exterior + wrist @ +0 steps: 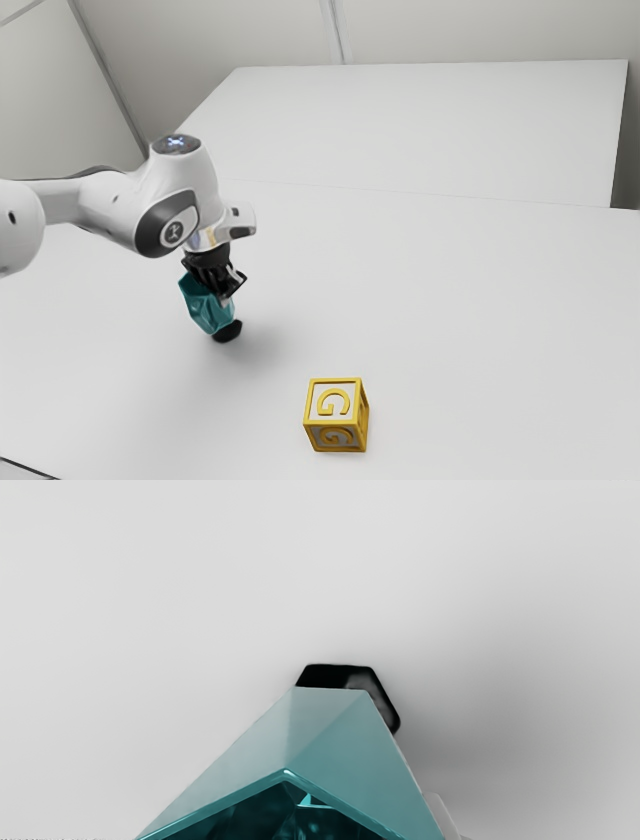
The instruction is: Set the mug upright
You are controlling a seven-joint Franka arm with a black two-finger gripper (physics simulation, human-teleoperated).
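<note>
The gripper (226, 290) points down at the mug's side in the exterior view, shut on the mug, though the mug hides part of the grip. The teal faceted mug (207, 306) leans, its mouth up toward the exterior view's left and its black base (228, 331) low toward the right. In the wrist view the mug (330, 730) has its open mouth nearest the camera and its black base (330, 675) farther off. A pale fingertip (440, 815) shows along one side of the mug. Whether the base touches the table cannot be told.
A yellow-edged letter block (336, 415) sits on the white table (460, 330), nearer the exterior camera and to the right of the mug. Behind the table is a pale raised panel (420, 130). The arm reaches in from the exterior view's left.
</note>
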